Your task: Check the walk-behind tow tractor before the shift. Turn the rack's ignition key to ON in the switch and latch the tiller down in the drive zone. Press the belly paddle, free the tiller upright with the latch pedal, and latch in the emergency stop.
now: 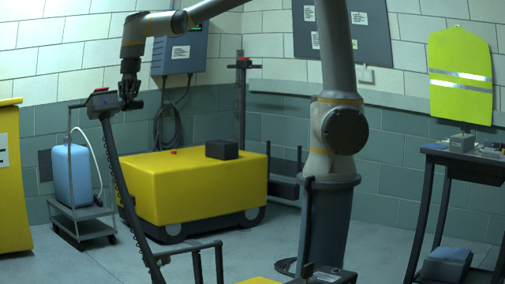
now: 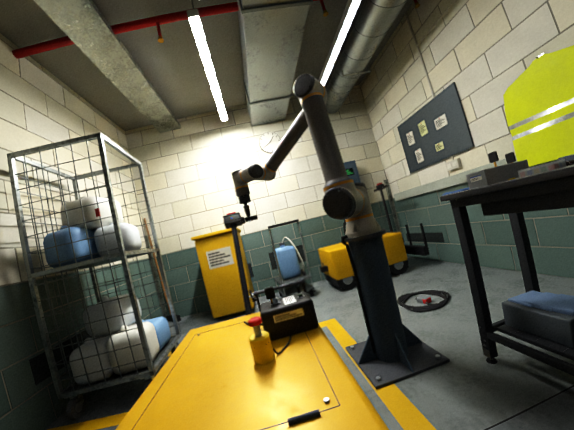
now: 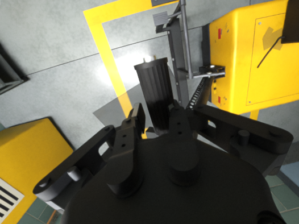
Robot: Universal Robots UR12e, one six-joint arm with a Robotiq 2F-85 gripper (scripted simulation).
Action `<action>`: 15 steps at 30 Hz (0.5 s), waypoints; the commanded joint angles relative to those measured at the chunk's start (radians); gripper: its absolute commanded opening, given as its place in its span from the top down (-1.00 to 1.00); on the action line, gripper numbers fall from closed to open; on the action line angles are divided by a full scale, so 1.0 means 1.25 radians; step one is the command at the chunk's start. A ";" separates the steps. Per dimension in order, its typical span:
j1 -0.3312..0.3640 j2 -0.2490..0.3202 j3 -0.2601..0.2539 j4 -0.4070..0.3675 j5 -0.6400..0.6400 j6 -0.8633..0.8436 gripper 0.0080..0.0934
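At the front of the near yellow tractor the tiller [image 1: 118, 173] stands close to upright, its grey head [image 1: 103, 103] with a red top and a blue dot high on the left. The ribbed black handle grip [image 3: 155, 91] sticking out of that head is just beyond the fingertips of my gripper [image 1: 129, 103], which comes down on it from above and is open. On the tractor's deck stand the red-capped emergency stop [image 2: 260, 340] and a black switch box [image 2: 288, 314]. The latch pedal [image 3: 160, 18] shows on the floor frame far below.
The tiller mast and its black frame [image 1: 197, 256] stand just below my wrist. A second yellow tractor [image 1: 193, 185], a blue canister cart [image 1: 75, 185], a yellow bin [image 2: 222, 272], a wire cage [image 2: 90, 260] and a bench [image 1: 461, 165] ring the floor.
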 commanded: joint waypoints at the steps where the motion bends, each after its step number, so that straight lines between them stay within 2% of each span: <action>1: 0.000 -0.001 -0.001 0.001 0.001 0.000 0.34; 12: 0.000 -0.001 -0.001 0.001 0.001 0.000 -0.17; 15: 0.000 -0.001 -0.001 0.001 0.001 0.000 -0.17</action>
